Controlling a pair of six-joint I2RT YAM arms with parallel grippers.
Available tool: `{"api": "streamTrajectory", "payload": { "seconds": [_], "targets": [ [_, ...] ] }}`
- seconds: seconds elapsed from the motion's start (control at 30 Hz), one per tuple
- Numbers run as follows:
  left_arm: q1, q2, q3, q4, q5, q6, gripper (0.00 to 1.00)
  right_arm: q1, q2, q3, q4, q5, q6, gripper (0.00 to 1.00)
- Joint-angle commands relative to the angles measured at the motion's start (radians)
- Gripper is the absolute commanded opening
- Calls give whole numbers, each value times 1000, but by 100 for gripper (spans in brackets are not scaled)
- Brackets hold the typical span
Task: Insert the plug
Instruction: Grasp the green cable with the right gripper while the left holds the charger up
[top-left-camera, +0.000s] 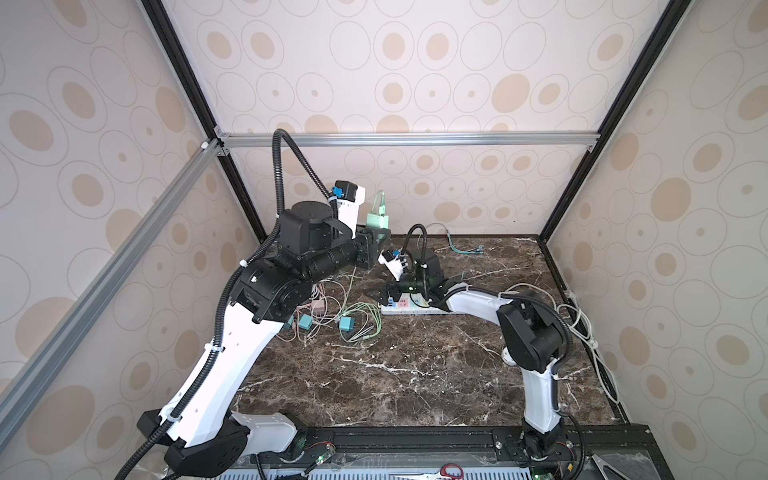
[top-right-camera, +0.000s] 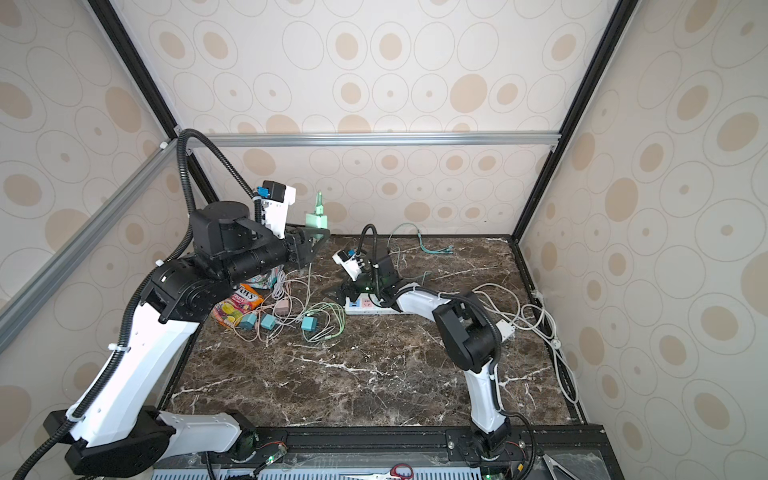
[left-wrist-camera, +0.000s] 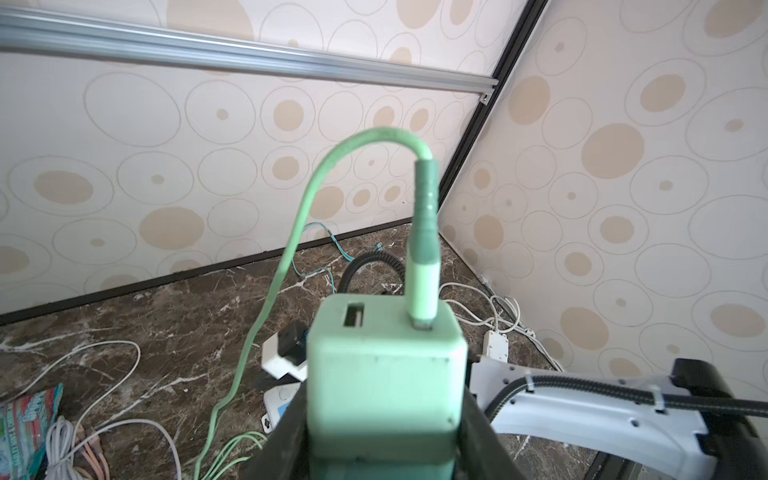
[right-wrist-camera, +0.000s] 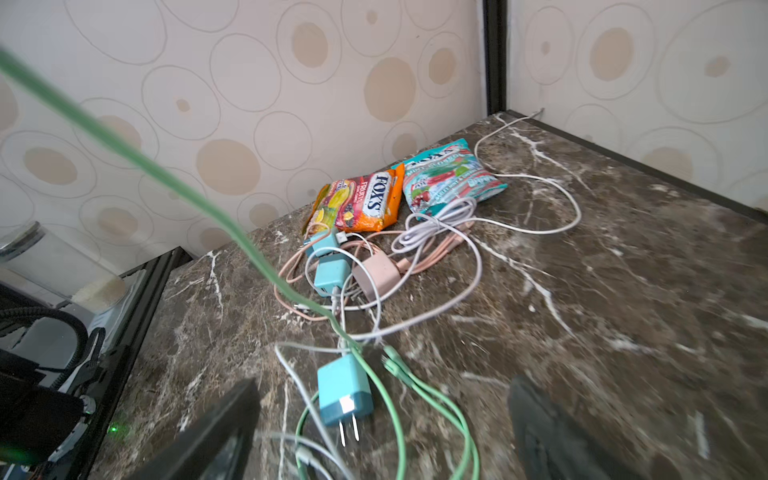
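We hold the green plug (left-wrist-camera: 384, 374) clamped by its sides in the left gripper (left-wrist-camera: 384, 415). It hangs clear of the table (top-left-camera: 415, 374) at upper centre in both top views, well apart from the white power strip (top-left-camera: 411, 306) lying at mid-frame. Its green cable (left-wrist-camera: 291, 257) leaves the face turned away from the gripper, arches over and trails down to the table. We see that slack lying in among the clutter below. The prongs are hidden, so we cannot tell which way they point. The right gripper (right-wrist-camera: 382, 381) sits low by the strip's left end, fingers wide apart and empty, probably to take hold of the green cable. A teal charger (right-wrist-camera: 344, 390) lies untouched beneath it.
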Motion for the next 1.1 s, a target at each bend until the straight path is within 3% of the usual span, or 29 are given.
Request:
{"api": "streamTrajectory", "payload": {
  "seconds": [0.0,0.1,0.23,0.4,0.47,0.57,0.67,0.87,1.07],
  "targets": [
    [14,15,83,-27,18,63,0,35,72,67,104,39,66,93],
    [20,21,139,-44,21,81,0,46,131,105,158,18,124,90],
    [23,24,170,-62,23,89,0,70,182,151,146,5,101,84],
    [30,21,182,-70,16,96,0,94,257,229,166,29,132,64],
    [32,17,189,-78,-6,100,0,100,276,253,189,24,148,53],
    [38,6,188,-92,-42,105,0,109,267,260,208,30,140,22],
    [42,-15,168,-104,-119,114,0,113,210,284,146,70,107,0],
    [48,-82,75,-107,-376,120,0,114,41,393,24,198,112,0],
    [49,-143,47,-89,-459,126,0,117,-42,504,32,305,52,0]
  ]
}}
